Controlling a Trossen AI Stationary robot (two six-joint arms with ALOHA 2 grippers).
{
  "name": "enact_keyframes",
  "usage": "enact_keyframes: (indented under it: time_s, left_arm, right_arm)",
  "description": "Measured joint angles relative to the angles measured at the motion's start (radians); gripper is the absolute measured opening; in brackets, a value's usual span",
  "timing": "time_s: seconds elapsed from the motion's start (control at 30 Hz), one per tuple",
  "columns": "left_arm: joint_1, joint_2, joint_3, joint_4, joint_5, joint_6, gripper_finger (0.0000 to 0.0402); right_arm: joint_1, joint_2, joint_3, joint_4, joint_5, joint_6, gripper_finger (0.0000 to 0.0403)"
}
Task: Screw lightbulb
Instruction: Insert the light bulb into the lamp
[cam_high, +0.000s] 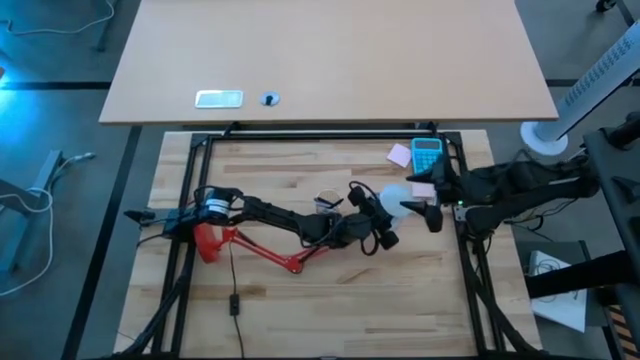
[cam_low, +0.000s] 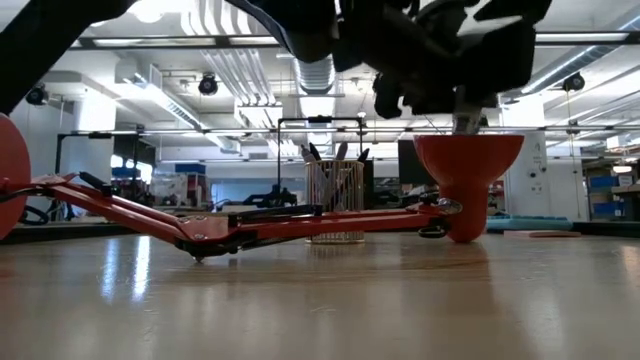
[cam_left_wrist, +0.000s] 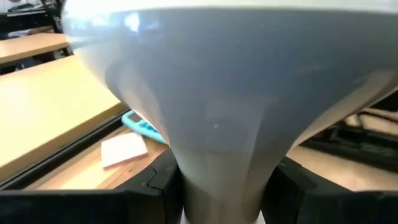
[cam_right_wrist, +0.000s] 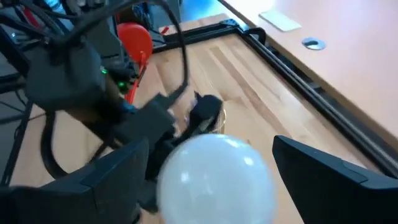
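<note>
The white lightbulb (cam_high: 397, 197) is above the table's middle, between my two grippers. My left gripper (cam_high: 383, 214) reaches in from the left and is shut on the bulb; the bulb's dome (cam_left_wrist: 217, 68) fills the left wrist view. My right gripper (cam_right_wrist: 214, 186) is open, with one finger on either side of the dome (cam_right_wrist: 214, 171). The red desk lamp lies on the table, base (cam_high: 205, 241) at the left and jointed arm (cam_high: 270, 252) along the wood. Its cone shade (cam_low: 468, 175) opens upward beneath my left arm and is hidden in the high view. My left gripper pinches the bulb's narrow greyish neck (cam_left_wrist: 217, 180) between its two fingers (cam_left_wrist: 163, 186). The fingers come from the table's left, and the dome points away from them toward my right gripper. The bulb is lifted clear of the table. My right gripper's fingers (cam_right_wrist: 118, 177) stand close beside the dome; I cannot tell whether they touch it.
A blue calculator (cam_high: 427, 153) and pink notes (cam_high: 400, 154) lie at the far right of the wooden top. A small cup (cam_high: 328, 204) stands just left of the grippers. A black frame rail (cam_high: 330, 135) runs along the far edge. There is free wood toward the near edge.
</note>
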Motion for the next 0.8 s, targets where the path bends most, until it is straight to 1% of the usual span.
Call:
enact_keyframes:
  time_s: [0.17,0.3,0.5,0.67,0.8]
  left_arm:
    - [0.012,0.0,-0.002,0.015,0.024,0.04,0.0146]
    - [0.013,0.0,-0.005,0.012,0.052,0.078,0.0147]
    - [0.011,0.001,-0.008,0.003,0.047,0.093,0.0147]
    - [0.004,-0.012,-0.008,-0.001,0.046,0.138,0.0147]
    - [0.006,-0.013,-0.009,-0.052,0.058,0.162,0.015]
  right_arm:
    - [0.0,-0.006,-0.084,0.031,0.003,0.035,0.0339]
    - [0.0,0.002,-0.116,0.031,0.008,0.04,0.0339]
    - [0.0,0.014,-0.127,0.032,0.042,0.049,0.0339]
    - [0.0,0.018,-0.137,0.037,0.03,0.035,0.0339]
    - [0.0,0.047,-0.148,0.036,0.013,0.008,0.0339]
